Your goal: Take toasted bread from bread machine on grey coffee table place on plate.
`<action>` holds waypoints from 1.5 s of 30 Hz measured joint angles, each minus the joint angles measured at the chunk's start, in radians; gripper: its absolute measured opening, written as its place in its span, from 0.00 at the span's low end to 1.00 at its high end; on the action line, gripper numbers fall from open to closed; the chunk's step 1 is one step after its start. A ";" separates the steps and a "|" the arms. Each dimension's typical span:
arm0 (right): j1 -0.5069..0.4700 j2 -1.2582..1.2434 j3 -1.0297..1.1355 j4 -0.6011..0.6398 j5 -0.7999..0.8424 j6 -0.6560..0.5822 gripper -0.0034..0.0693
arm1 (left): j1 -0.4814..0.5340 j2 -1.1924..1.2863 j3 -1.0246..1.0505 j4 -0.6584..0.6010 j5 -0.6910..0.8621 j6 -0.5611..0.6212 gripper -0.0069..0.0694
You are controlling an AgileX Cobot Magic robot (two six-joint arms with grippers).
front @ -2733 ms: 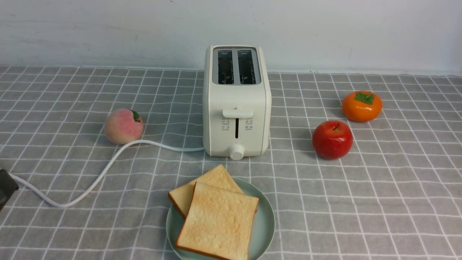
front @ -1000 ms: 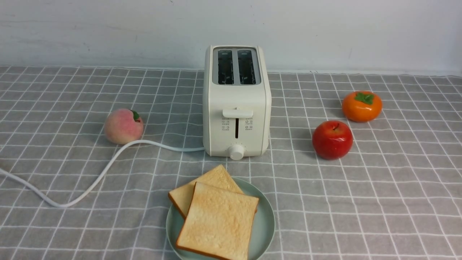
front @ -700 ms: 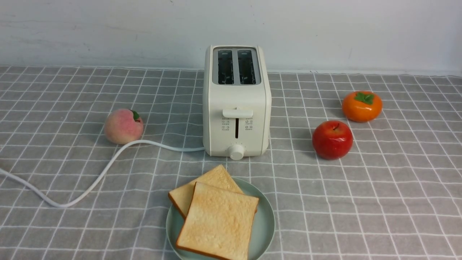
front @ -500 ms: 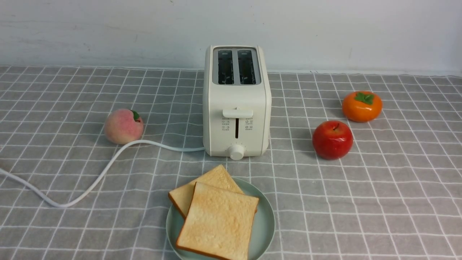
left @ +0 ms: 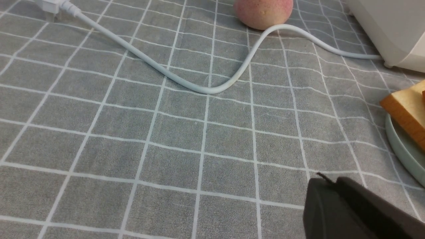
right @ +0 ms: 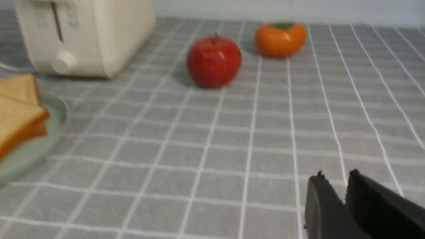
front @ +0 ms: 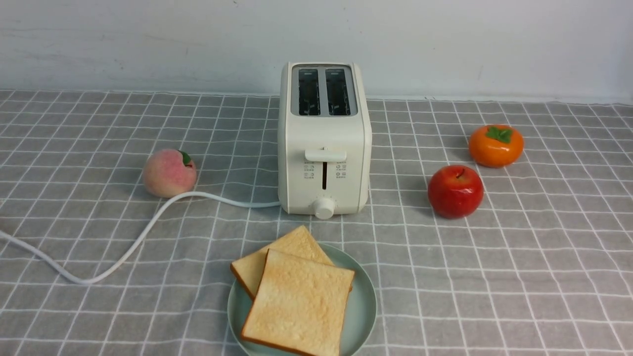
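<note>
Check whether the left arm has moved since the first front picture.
Yes: it has withdrawn leftward out of the front view, away from the white cord.

Tablecloth (front: 494, 296): woven cloth, matt, slight wrinkles. Toaster (front: 324, 138): smooth plastic-look shell, soft sheen. Cord (front: 118, 262): smooth, plastic-look. Plate (front: 363, 306): smooth, low sheen. Bread faces (front: 301, 301): dry, matt, slightly rough. Apple (front: 455, 191): glossy, smooth. Persimmon (front: 495, 148): glossy. Peach (front: 169, 173): matt, velvety.

Apple (right: 214, 61), upper centre; persimmon (right: 280, 39), upper right; toaster (right: 83, 36), upper left; toast (right: 20, 109) on plate (right: 59, 114), left edge.
</note>
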 joint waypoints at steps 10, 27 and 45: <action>-0.102 0.001 0.000 0.008 0.007 0.001 0.24 | 0.000 0.000 0.000 0.000 0.002 0.000 0.14; -0.102 0.001 0.000 0.008 0.007 0.000 0.26 | 0.000 0.000 0.000 0.000 0.003 0.000 0.16; -0.102 0.001 0.000 0.008 0.007 0.000 0.29 | 0.000 0.000 0.000 0.000 0.003 0.000 0.17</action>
